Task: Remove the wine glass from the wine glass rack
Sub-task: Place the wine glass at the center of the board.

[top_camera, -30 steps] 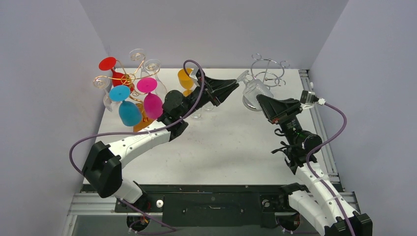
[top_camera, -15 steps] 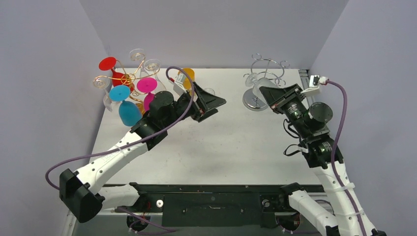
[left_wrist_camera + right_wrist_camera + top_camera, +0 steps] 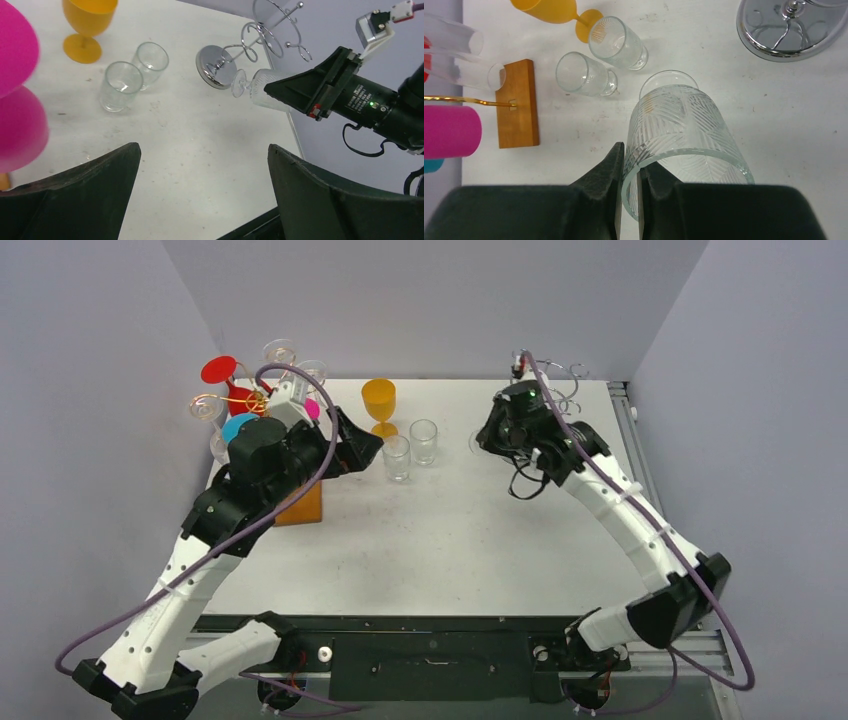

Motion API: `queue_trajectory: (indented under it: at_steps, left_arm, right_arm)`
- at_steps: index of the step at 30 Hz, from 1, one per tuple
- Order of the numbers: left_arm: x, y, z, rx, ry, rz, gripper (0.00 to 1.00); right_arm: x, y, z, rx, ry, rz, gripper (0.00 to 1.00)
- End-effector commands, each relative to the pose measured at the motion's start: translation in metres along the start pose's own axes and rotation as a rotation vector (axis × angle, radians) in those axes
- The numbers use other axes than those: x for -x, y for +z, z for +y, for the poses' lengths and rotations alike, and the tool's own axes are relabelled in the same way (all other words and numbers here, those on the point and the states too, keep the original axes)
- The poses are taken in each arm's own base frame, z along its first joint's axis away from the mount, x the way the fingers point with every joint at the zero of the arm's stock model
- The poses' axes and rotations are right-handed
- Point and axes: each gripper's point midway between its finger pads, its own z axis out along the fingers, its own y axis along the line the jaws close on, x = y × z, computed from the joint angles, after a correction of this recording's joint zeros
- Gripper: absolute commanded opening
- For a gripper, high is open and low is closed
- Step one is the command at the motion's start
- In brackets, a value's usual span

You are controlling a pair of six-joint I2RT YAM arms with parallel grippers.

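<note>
A clear patterned wine glass (image 3: 684,125) is off the chrome wine glass rack (image 3: 556,377) and hangs tilted over the table just left of it. My right gripper (image 3: 630,156) is shut on its rim, one finger inside the bowl and one outside. In the left wrist view the wine glass (image 3: 257,90) lies sideways in front of the chrome rack (image 3: 270,35), its foot pointing left. My left gripper (image 3: 203,150) stands open over bare table with nothing between its fingers. From above, the left gripper (image 3: 368,447) sits beside the tumblers.
A gold wire rack (image 3: 255,400) on a wooden base (image 3: 303,505) holds several coloured and clear glasses at the back left. An orange goblet (image 3: 379,400) and two clear tumblers (image 3: 397,457) (image 3: 424,440) stand mid-table. Walls close in on both sides.
The left gripper has opened and drawn back left from the tumblers. The right arm has swung the clear glass left, away from the chrome rack.
</note>
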Motion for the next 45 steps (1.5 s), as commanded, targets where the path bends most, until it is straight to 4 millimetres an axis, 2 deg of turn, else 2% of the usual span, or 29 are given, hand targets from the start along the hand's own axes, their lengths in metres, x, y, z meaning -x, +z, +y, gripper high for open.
queue_trajectory:
  at_steps: [1,2,3,4,5,6,7,8,9,10,11,12,13,14,15,16,17,25,33,36,45]
  left_arm:
    - [0.028,-0.021,0.019,0.111,0.124,-0.062,0.96]
    - [0.031,-0.022,0.023,0.132,0.127,-0.068,0.96]
    - [0.039,-0.025,0.020,0.132,0.135,-0.084,0.96]
    - [0.042,-0.027,0.021,0.145,0.138,-0.089,0.96]
    - [0.049,-0.030,0.017,0.142,0.145,-0.105,0.96]
    - [0.052,-0.032,0.019,0.157,0.149,-0.108,0.96]
    - [0.060,-0.036,0.015,0.155,0.157,-0.125,0.96]
    - [0.063,-0.038,0.017,0.170,0.167,-0.135,0.96]
    - [0.071,-0.043,0.013,0.167,0.170,-0.157,0.96]
    - [0.078,-0.047,0.011,0.173,0.177,-0.177,0.96]
    - [0.082,-0.048,0.011,0.177,0.182,-0.186,0.96]
    - [0.088,-0.052,0.008,0.178,0.187,-0.203,0.96]
    - [0.091,-0.052,0.008,0.182,0.189,-0.207,0.96]
    - [0.096,-0.056,0.006,0.183,0.191,-0.222,0.96]
    - [0.098,-0.055,0.005,0.186,0.193,-0.225,0.96]
    - [0.103,-0.056,0.003,0.186,0.195,-0.236,0.96]
    - [0.104,-0.056,0.004,0.191,0.196,-0.240,0.96]
    - [0.113,-0.049,0.003,0.198,0.209,-0.245,0.96]
    - [0.110,-0.044,0.010,0.212,0.212,-0.237,0.96]
    - [0.109,-0.043,0.012,0.216,0.212,-0.234,0.96]
    - [0.106,-0.043,0.015,0.217,0.206,-0.223,0.96]
  right_arm:
    - [0.027,0.025,0.022,-0.043,-0.084,-0.026,0.00]
    - [0.017,0.046,0.020,-0.070,-0.108,0.018,0.00]
    - [0.022,0.049,0.027,-0.065,-0.111,0.023,0.00]
    - [0.010,0.068,0.024,-0.087,-0.128,0.074,0.00]
    - [0.014,0.071,0.033,-0.069,-0.126,0.074,0.00]
    - [0.001,0.089,0.030,-0.088,-0.140,0.123,0.00]
    - [0.006,0.093,0.035,-0.080,-0.140,0.120,0.00]
    - [-0.005,0.108,0.032,-0.097,-0.151,0.157,0.00]
    - [-0.002,0.113,0.035,-0.093,-0.152,0.153,0.00]
    - [-0.009,0.126,0.032,-0.106,-0.157,0.178,0.00]
    - [-0.005,0.130,0.037,-0.099,-0.156,0.172,0.00]
    - [-0.013,0.140,0.033,-0.115,-0.163,0.202,0.00]
    - [-0.005,0.142,0.039,-0.105,-0.161,0.186,0.00]
    - [-0.013,0.153,0.034,-0.127,-0.170,0.213,0.00]
    - [-0.005,0.154,0.037,-0.120,-0.166,0.199,0.00]
    - [-0.012,0.163,0.033,-0.135,-0.170,0.221,0.00]
    - [-0.006,0.164,0.034,-0.134,-0.166,0.211,0.00]
    - [-0.015,0.192,0.008,-0.177,-0.150,0.257,0.00]
    - [-0.038,0.208,-0.006,-0.199,-0.155,0.312,0.00]
    - [-0.041,0.211,-0.009,-0.209,-0.159,0.316,0.00]
    - [-0.050,0.216,-0.019,-0.238,-0.169,0.334,0.15]
